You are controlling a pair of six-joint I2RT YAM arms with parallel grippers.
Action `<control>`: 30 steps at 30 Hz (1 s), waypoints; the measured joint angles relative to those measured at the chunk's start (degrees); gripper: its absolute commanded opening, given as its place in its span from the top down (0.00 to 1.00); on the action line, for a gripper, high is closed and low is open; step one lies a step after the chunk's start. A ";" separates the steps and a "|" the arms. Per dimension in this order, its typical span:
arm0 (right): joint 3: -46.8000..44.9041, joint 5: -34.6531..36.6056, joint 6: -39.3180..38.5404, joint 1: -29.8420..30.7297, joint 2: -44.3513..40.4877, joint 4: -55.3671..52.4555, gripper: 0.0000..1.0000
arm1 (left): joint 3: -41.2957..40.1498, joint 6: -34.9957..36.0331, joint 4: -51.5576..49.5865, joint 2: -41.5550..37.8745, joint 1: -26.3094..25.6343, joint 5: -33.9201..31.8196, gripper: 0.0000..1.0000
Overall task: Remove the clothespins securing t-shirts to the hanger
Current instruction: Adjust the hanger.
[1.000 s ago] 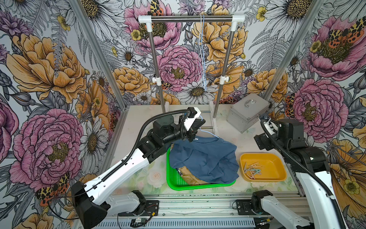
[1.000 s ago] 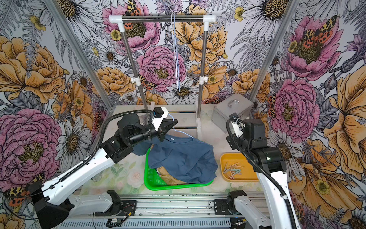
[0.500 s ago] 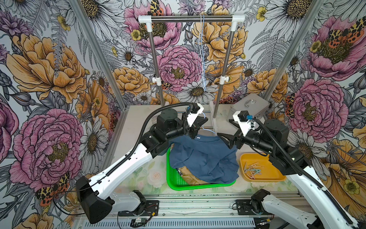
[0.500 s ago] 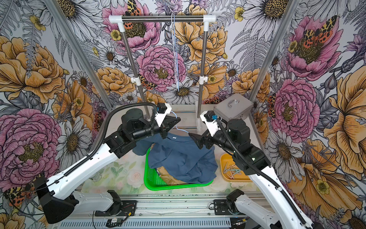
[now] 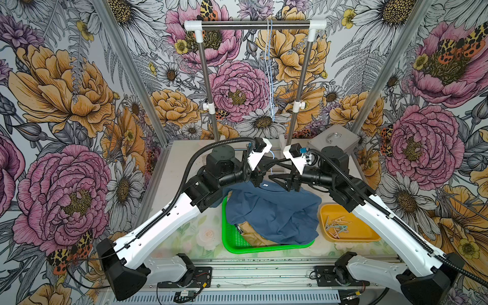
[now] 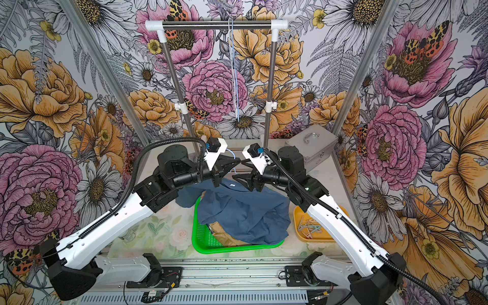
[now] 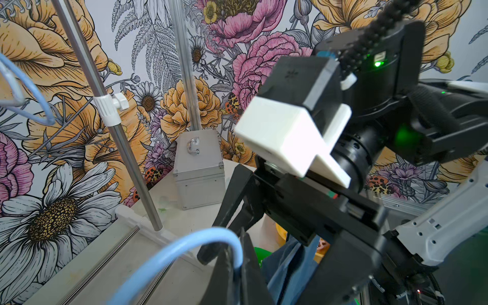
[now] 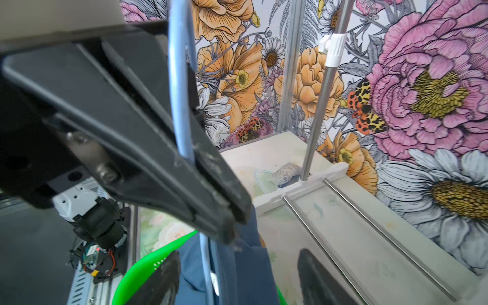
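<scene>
My left gripper [image 5: 277,162] is shut on the hook of a light blue wire hanger [image 7: 184,243], held above the green basket [image 5: 264,249]. A slate blue t-shirt [image 5: 272,211] hangs from the hanger by its collar and drapes into the basket over a tan one [image 5: 253,233]. My right gripper [image 5: 274,170] faces the left one, open, with its fingers on either side of the collar and hanger wire [image 8: 206,264] without touching them. The only clothespins [image 5: 338,227] I see lie loose in the yellow tray [image 5: 367,232].
A metal clothes rack [image 5: 254,24] stands at the back with thin strings [image 5: 269,66] hanging from its bar. A grey metal case [image 5: 335,142] sits at the back right. Both arms meet over the basket's far edge.
My right arm has swung in from the right side to the middle, facing the left gripper, and its jaws have narrowed. The left gripper has kept its hold on the hanger, rising slightly.
</scene>
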 measured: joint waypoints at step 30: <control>0.20 -7.23 4.26 1.27 2.89 7.48 1.00 | 0.11 -1.57 -0.07 -0.72 -0.26 -0.22 0.54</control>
